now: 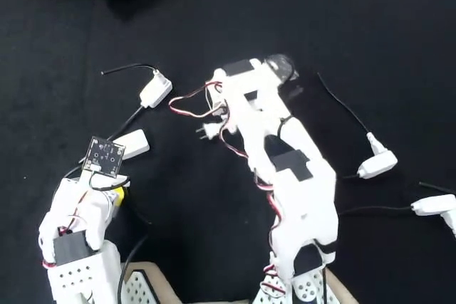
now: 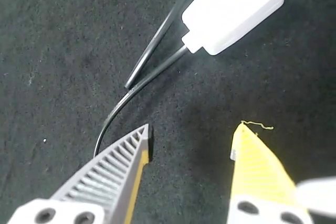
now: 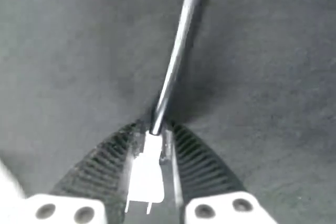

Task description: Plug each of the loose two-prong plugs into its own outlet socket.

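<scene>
White two-prong plug (image 3: 146, 174) sits clamped between the dark ridged fingers of the right gripper (image 3: 156, 127). Its long axis runs in line with them, prongs pointing back toward the wrist. Its cable (image 3: 178, 45) leads out past the fingertips over the black cloth (image 1: 214, 19). The right arm (image 1: 285, 169) stretches to the upper middle of the high view. At lower left, the left gripper (image 2: 194, 127) hangs with fingers wide apart, a white outlet block (image 2: 236, 11) lying just beyond them.

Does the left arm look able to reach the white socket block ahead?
Probably yes: the left gripper is open, the white socket block lies just ahead, nothing but black cords between.
</scene>
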`<state>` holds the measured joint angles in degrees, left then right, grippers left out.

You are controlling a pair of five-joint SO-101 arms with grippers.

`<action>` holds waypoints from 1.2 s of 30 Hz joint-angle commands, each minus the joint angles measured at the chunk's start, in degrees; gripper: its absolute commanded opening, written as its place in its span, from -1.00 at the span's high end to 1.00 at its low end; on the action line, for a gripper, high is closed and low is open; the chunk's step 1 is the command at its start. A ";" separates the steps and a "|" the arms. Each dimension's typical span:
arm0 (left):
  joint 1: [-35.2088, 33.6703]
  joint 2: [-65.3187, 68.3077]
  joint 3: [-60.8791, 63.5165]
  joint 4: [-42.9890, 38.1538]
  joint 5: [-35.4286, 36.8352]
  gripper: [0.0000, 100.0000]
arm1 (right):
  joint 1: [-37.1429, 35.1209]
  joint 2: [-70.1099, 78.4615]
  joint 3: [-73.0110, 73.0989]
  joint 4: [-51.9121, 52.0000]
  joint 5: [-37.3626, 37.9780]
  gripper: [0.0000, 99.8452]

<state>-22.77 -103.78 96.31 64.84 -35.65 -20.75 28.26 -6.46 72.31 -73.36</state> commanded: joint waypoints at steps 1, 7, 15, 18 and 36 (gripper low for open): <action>-0.48 -0.53 1.01 0.09 -0.35 0.49 | -1.32 -7.25 -1.80 0.44 15.03 0.98; -0.48 -0.53 1.01 0.09 -0.53 0.49 | -1.23 -4.35 -1.45 0.79 55.65 0.98; -0.48 -0.53 1.01 0.09 -0.53 0.49 | -2.46 -1.36 -2.51 8.88 95.82 0.76; -0.48 -0.53 1.01 0.09 -0.53 0.49 | -2.90 -1.19 -5.49 15.82 103.47 0.67; -0.48 -0.53 1.01 0.09 -0.53 0.49 | -1.67 -1.27 2.24 12.92 84.31 0.87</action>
<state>-22.77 -103.78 96.31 64.84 -35.65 -23.74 27.56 -6.29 88.31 11.82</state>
